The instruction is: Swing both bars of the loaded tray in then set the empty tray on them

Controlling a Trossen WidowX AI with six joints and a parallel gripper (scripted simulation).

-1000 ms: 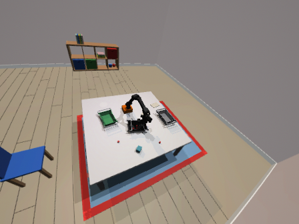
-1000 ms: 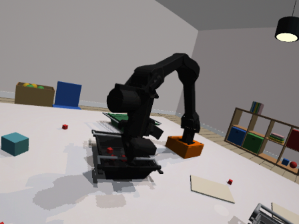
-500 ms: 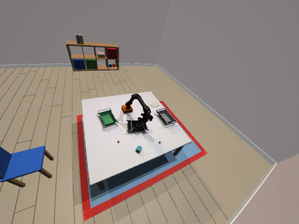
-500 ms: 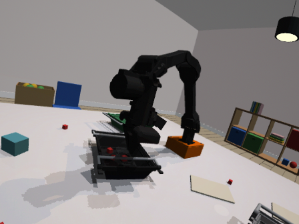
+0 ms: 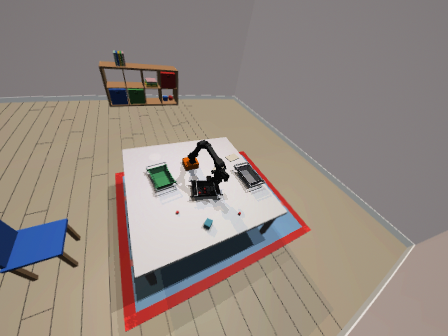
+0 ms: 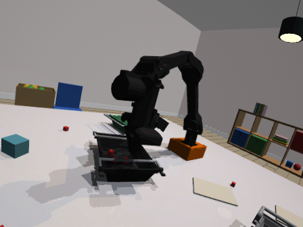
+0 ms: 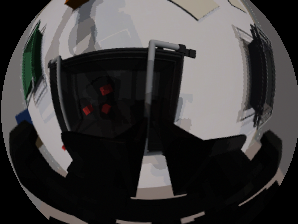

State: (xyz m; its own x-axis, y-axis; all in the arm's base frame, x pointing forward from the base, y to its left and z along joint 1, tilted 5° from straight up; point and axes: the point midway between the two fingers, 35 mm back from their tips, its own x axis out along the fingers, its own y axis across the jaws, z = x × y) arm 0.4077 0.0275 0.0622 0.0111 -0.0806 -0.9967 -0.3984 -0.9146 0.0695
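The loaded black tray (image 5: 204, 195) (image 6: 128, 175) (image 7: 179, 87) stands mid-table with several red blocks (image 6: 111, 153) (image 7: 105, 90) inside. Its right bar (image 6: 128, 161) (image 7: 150, 75) crosses over the tray, inward of that end. Its left bar (image 6: 111, 136) (image 7: 60, 82) runs along the left end; its exact tilt is unclear. My gripper (image 7: 153, 120) is low over the near side by the right bar, its fingers close together with a narrow gap and no clear grip on the bar. A green tray (image 5: 161, 178) (image 6: 118, 121) (image 7: 32, 65) and a dark grey tray (image 5: 249, 175) (image 7: 260, 75), both empty, stand either side.
A teal cube (image 5: 208, 223) (image 6: 15, 146) stands toward the front. Small red cubes (image 5: 177, 212) (image 5: 239, 213) (image 6: 65, 128) (image 6: 233, 184) lie on the table. A beige plate (image 5: 232, 157) (image 6: 214, 191) lies near the dark grey tray. The arm's orange base (image 5: 190, 163) (image 6: 189, 152) is behind the loaded tray.
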